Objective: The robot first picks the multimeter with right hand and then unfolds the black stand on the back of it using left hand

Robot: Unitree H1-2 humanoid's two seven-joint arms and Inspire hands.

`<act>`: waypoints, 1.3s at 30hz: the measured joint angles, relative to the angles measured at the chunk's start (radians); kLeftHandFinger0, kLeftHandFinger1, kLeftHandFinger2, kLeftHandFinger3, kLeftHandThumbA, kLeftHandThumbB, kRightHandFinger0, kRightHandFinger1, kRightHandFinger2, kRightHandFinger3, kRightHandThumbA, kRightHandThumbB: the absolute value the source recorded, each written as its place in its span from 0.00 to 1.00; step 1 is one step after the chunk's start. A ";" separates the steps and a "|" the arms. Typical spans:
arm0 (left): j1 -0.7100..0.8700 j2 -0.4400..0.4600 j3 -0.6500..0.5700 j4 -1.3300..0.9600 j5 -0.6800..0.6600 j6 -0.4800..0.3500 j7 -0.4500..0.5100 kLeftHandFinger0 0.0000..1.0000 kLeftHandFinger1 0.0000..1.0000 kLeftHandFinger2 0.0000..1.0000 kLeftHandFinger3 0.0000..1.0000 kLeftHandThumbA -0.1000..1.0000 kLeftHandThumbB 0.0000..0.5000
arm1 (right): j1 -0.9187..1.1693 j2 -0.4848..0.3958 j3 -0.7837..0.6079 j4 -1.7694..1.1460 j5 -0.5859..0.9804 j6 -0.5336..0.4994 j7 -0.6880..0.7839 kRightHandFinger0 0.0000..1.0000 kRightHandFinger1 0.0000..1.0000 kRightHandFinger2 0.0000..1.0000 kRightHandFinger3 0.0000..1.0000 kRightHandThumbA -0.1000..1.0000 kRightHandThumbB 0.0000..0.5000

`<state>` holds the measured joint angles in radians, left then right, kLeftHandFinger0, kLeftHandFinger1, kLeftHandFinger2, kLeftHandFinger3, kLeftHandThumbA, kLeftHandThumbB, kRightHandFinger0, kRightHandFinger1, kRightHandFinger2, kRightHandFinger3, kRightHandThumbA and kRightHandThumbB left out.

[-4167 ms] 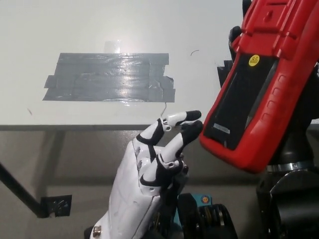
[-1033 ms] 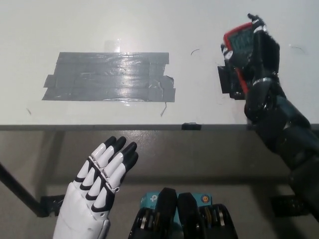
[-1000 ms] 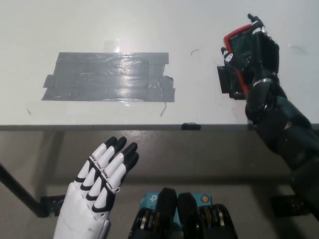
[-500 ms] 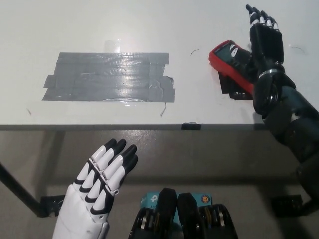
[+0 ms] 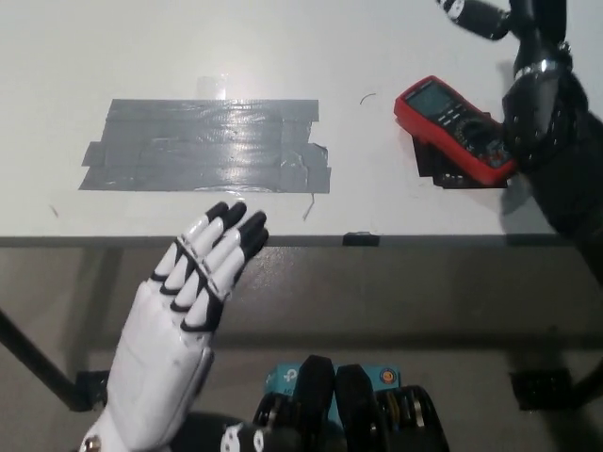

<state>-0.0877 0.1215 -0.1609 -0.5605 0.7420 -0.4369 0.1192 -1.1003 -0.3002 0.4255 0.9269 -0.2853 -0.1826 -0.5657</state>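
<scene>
Multimeter (image 5: 454,127): face up on the table (image 5: 113,47), 2 o'clock.
Right hand (image 5: 509,19): above it, grip unclear.
Left hand (image 5: 188,301): 7 o'clock, fingers released, empty.

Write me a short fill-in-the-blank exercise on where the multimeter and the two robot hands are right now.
1. The red multimeter lies on the white ____.
2. The multimeter's display side faces ____.
3. The white left robot hand holds ____, fingers apart.
4. The patch of grey tape lies to the ____ of the multimeter in the picture.
The black right robot hand is lifted off the multimeter.
Missing words: table; up; nothing; left
</scene>
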 measured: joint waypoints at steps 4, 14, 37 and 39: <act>-0.042 0.012 0.013 0.053 -0.022 0.004 -0.008 1.00 1.00 1.00 1.00 1.00 0.34 | 0.108 0.000 -0.014 -0.137 0.010 0.011 0.014 1.00 1.00 1.00 1.00 0.92 0.75; -0.140 0.035 0.050 0.213 -0.081 0.029 -0.023 1.00 1.00 1.00 1.00 1.00 0.34 | 0.412 0.000 -0.030 -0.470 0.037 0.042 0.046 1.00 1.00 1.00 1.00 0.82 0.62; 0.070 0.032 0.122 0.426 -0.377 0.197 -0.128 1.00 1.00 1.00 1.00 1.00 0.41 | 1.087 0.047 -0.088 -1.158 0.189 0.031 0.151 1.00 1.00 1.00 1.00 0.71 0.57; 0.111 0.030 0.122 0.426 -0.415 0.215 -0.139 1.00 1.00 1.00 1.00 1.00 0.40 | 1.122 0.053 -0.101 -1.157 0.215 0.029 0.180 1.00 1.00 1.00 1.00 0.70 0.55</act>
<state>0.0238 0.1512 -0.0389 -0.1341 0.3269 -0.2221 -0.0199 0.0218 -0.2476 0.3247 -0.2304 -0.0706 -0.1531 -0.3861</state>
